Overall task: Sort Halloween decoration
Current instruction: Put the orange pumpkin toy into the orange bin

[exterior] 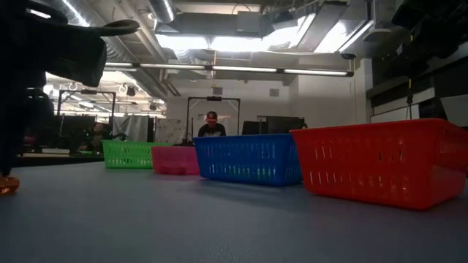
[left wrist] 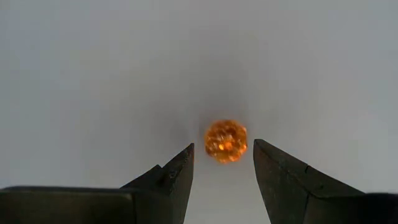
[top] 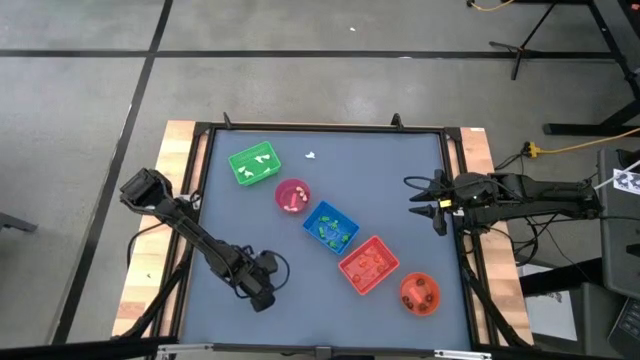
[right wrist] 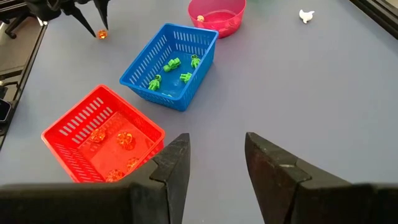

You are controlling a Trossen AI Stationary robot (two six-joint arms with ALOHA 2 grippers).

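A small glittery orange ball (left wrist: 226, 141), one of the Halloween decoration pieces, lies on the grey table near its left front corner. My left gripper (left wrist: 224, 144) points down over it, open, a fingertip on either side and neither touching it. The right wrist view shows the ball (right wrist: 101, 33) beside the left gripper (right wrist: 87, 18). A white trinket (top: 310, 156) lies alone at the far side. My right gripper (top: 425, 200) waits open at the right edge, above the table.
A diagonal row crosses the table: a green tray (top: 254, 163) with white pieces, a pink bowl (top: 293, 196), a blue tray (right wrist: 168, 62) with green figures, a red tray (right wrist: 102, 140) with orange pieces, and an orange bowl (top: 420, 292). A person stands in the room beyond (exterior: 212, 126).
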